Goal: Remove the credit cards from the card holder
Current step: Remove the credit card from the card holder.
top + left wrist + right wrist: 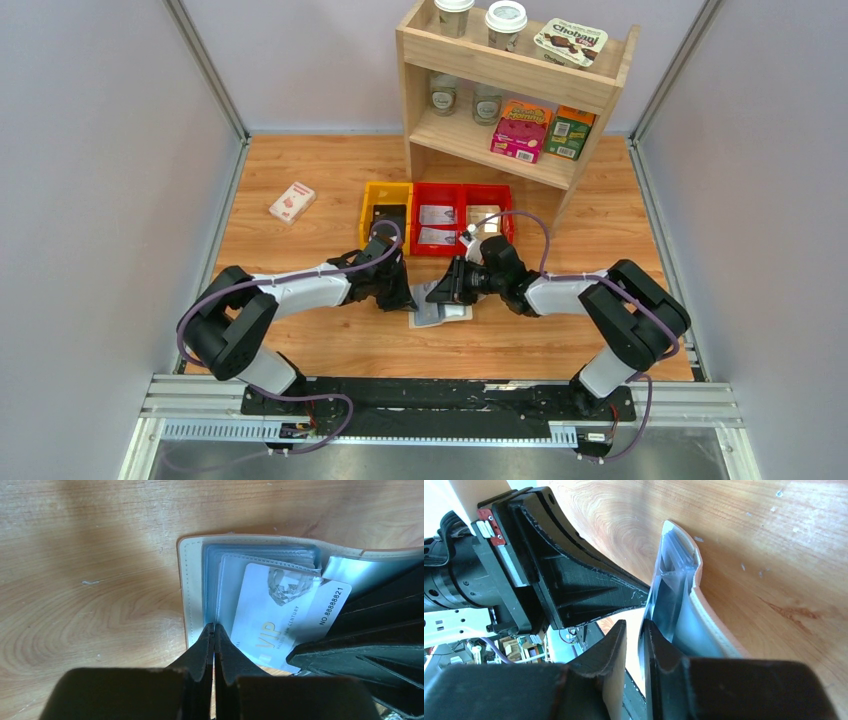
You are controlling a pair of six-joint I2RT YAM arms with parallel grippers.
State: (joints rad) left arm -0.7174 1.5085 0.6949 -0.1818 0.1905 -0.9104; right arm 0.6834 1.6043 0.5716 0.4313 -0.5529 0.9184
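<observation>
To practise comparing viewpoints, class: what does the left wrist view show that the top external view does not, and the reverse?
Only the left wrist: the print on the credit card, VIP and NO.88888821, as it pokes from clear sleeves. Only the top: the wooden shelf, yellow bin, red bins and small white-and-red box. Both: the open card holder on the wooden table, with the left tool and right tool at it.
</observation>
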